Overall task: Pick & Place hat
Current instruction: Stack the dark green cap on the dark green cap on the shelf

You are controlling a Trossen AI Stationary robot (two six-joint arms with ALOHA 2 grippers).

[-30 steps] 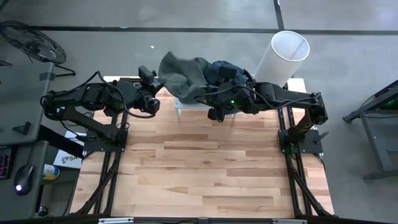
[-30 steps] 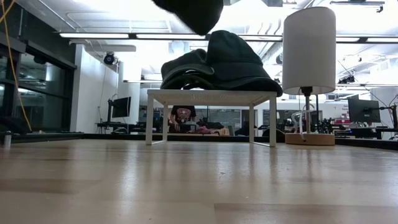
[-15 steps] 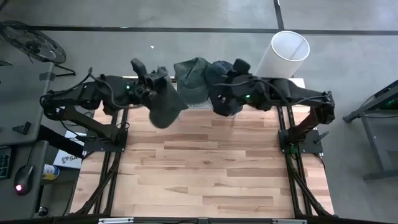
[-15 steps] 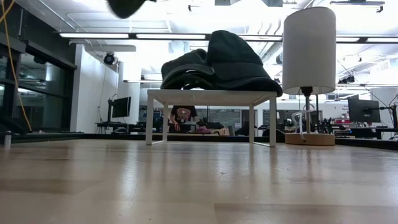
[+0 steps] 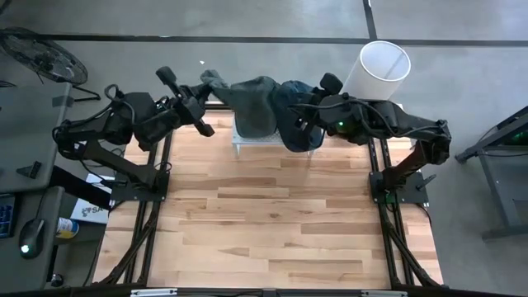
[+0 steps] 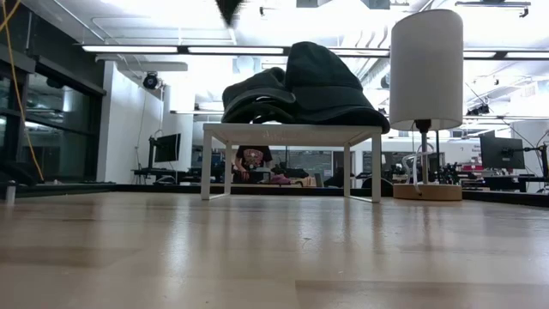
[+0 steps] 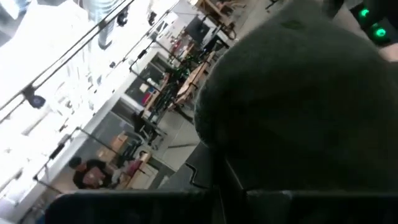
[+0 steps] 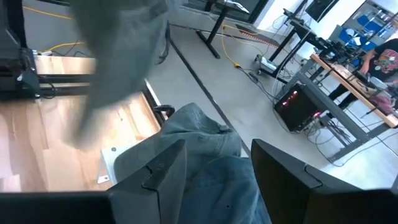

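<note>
A grey-green hat [image 5: 252,103] hangs in the air from my left gripper [image 5: 205,92], which is shut on it and points level toward the table's right. In the left wrist view the hat [image 7: 298,106] fills the right side. In the low view only its lowest tip [image 6: 229,9] shows, above the pile. A pile of dark hats [image 6: 300,86] lies on a small white stand [image 6: 292,130] at the far edge. My right gripper [image 8: 214,177] is open, its fingers hovering over a blue hat [image 8: 205,149] on that pile. My left gripper holds the grey-green hat by its left end [image 5: 212,82], coming in level from the table's left. The fingers themselves hide the exact spot. The hat stretches away to the right over the stand, slack and lifted clear of the pile.
A lamp with a tall white cylinder shade [image 5: 378,70] stands at the far right beside the stand; its wooden foot [image 6: 422,191] rests on the table. The wooden tabletop [image 5: 272,214] lies open toward the near edge.
My left gripper has risen and rolled, keeping its hold. The grey-green hat swung down toward the table's near side half a second ago and now lies spread out again above the stand. My right gripper has drawn back toward the far right.
</note>
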